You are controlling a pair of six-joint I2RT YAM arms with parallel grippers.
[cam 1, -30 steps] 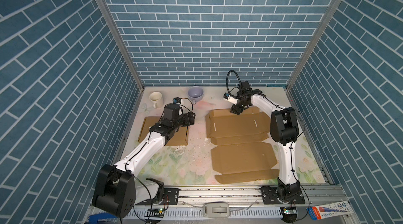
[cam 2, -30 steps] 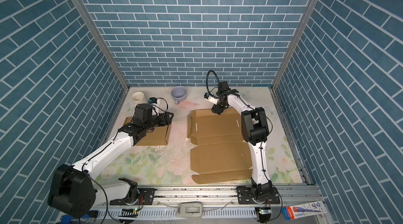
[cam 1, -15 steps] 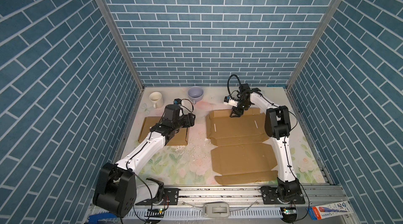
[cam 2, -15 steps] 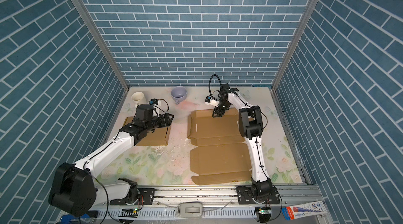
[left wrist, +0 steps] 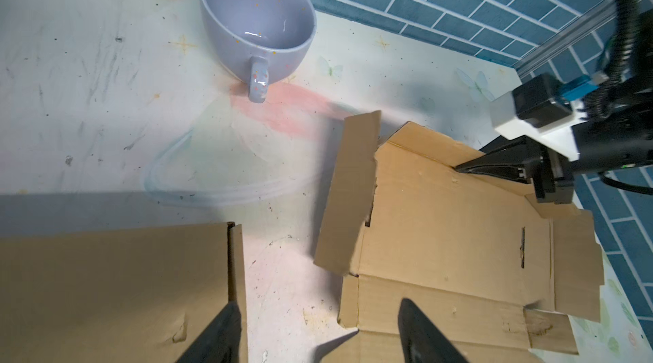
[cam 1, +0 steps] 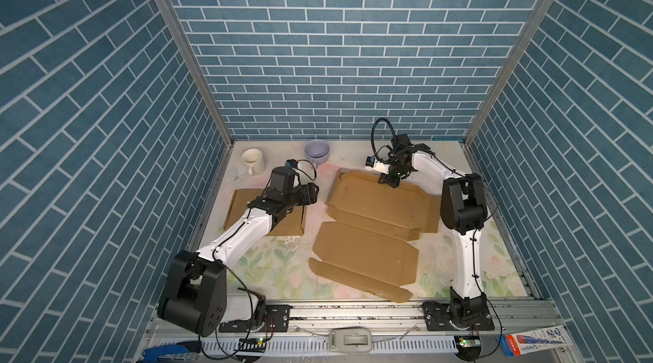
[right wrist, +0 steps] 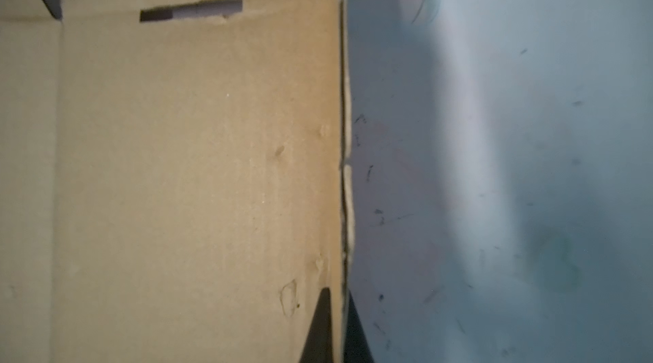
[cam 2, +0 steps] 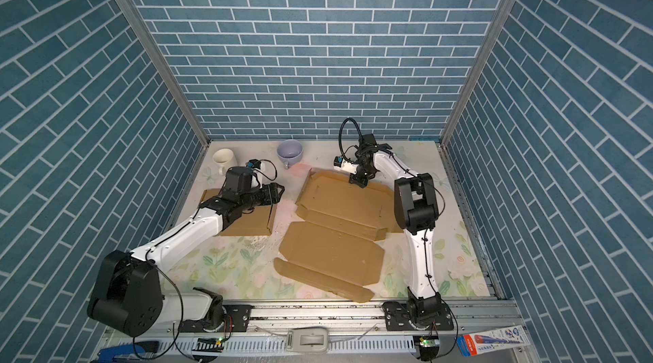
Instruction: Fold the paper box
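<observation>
Box (cam 1: 367, 255): likely light, stiff in panels, bending at creases. Right gripper (cam 1: 388, 181) clamps its edge; grip close to creases. Left gripper (left wrist: 319, 304) open, box just ahead.

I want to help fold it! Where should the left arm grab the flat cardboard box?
Probably the left side flap of the flat cardboard box, coming from the table beside it, where the left gripper hovers open. That flap tilts up, so fingers fit on either face; the middle panels lie flat.
</observation>
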